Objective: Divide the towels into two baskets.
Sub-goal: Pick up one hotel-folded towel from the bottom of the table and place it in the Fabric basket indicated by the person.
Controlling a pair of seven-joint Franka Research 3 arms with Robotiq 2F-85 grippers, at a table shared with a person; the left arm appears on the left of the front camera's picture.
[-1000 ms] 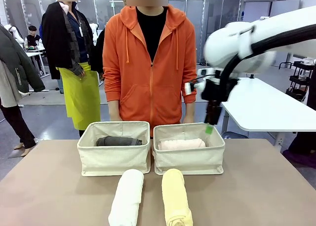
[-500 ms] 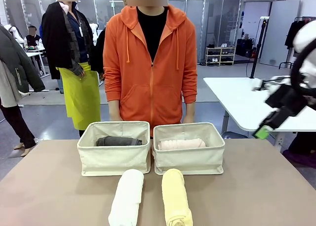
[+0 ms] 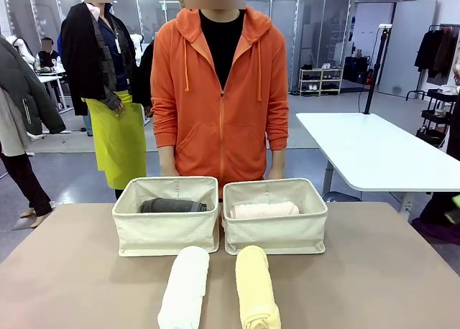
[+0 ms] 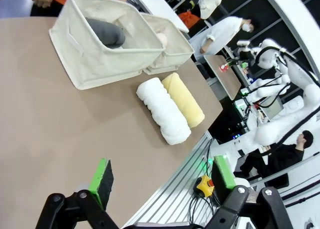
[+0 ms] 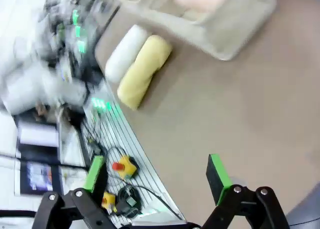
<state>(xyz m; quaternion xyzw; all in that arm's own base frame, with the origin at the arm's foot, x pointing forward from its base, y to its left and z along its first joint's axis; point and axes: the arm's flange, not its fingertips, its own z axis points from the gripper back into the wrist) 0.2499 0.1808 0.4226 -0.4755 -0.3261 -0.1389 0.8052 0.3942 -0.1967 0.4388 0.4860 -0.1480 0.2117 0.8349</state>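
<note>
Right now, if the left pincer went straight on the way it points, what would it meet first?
Probably the white towel lying on the table, or the bare table just short of it; depth is unclear.

In the centre of the front view, two cream canvas bins stood side by side. The left basket (image 3: 165, 235) held the dark grey towel (image 3: 172, 205), rolled and lying crosswise. The right basket (image 3: 277, 235) held the pale pink towel (image 3: 264, 210) likewise. Below them, at lower centre, the white towel (image 3: 185, 286) and the pale yellow towel (image 3: 256, 289) lay rolled, roughly parallel, slightly apart.
</note>
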